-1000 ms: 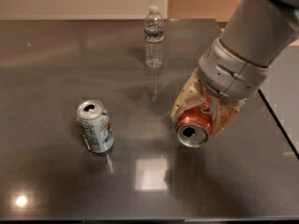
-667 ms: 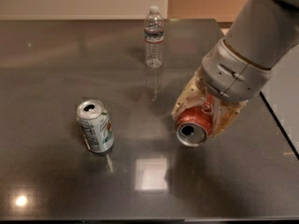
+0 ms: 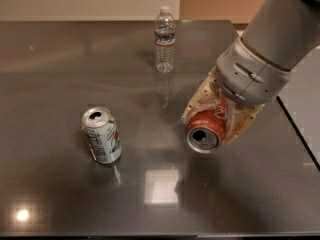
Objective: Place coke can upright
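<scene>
**A:** Where was the coke can point(image 3: 206, 120) at that moment?

**B:** Over the right side of the table point(image 3: 60, 59), held in the gripper point(image 3: 210, 130). The arm came in from the far right. The jaws were closed on the can, with one cream finger point(image 3: 196, 106) against each side of the red body and nothing else in the grip.

**A:** How did it lie?

**B:** Tilted. Its long axis ran from the wrist down toward the near left. The silver top with its opening faced the near edge and pointed somewhat down. The base was hidden up between the fingers.

**A:** Was it resting on the surface?

**B:** No. The lower rim was in the air, several centimetres above the dark tabletop.

**A:** What did the next move turn on?

**B:** That axis, in my judgement. The jaws gripped across the can, so turning the wrist would turn the axis with it. The opened end was the lower one. The base would probably have had to swing round beneath it until the axis stood vertical, and only then could the can be set down and let go.

**A:** Was anything in the way?

**B:** No. A silver-and-green can point(image 3: 101, 136) stood upright well apart to the left. A water bottle point(image 3: 164, 39) stood at the far middle, also well clear.
</scene>
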Action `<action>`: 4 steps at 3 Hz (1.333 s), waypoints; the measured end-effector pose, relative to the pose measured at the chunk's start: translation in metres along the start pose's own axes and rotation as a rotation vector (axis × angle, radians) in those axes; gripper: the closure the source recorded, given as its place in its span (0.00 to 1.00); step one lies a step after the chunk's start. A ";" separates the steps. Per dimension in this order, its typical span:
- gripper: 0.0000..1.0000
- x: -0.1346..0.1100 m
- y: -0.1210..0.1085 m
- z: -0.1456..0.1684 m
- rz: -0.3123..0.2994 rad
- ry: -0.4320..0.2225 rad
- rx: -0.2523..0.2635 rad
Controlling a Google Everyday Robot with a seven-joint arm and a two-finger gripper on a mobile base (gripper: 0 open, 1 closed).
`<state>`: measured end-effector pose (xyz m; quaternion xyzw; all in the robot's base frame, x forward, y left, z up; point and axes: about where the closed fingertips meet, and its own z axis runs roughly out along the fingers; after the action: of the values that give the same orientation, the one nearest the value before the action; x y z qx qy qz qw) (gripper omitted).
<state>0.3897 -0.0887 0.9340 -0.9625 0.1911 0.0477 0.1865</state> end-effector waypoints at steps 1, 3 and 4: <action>1.00 0.007 -0.004 -0.008 0.087 -0.035 0.071; 1.00 0.025 -0.004 -0.012 0.300 -0.163 0.227; 1.00 0.027 -0.005 -0.016 0.406 -0.178 0.327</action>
<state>0.4171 -0.1000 0.9466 -0.8535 0.3683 0.1371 0.3423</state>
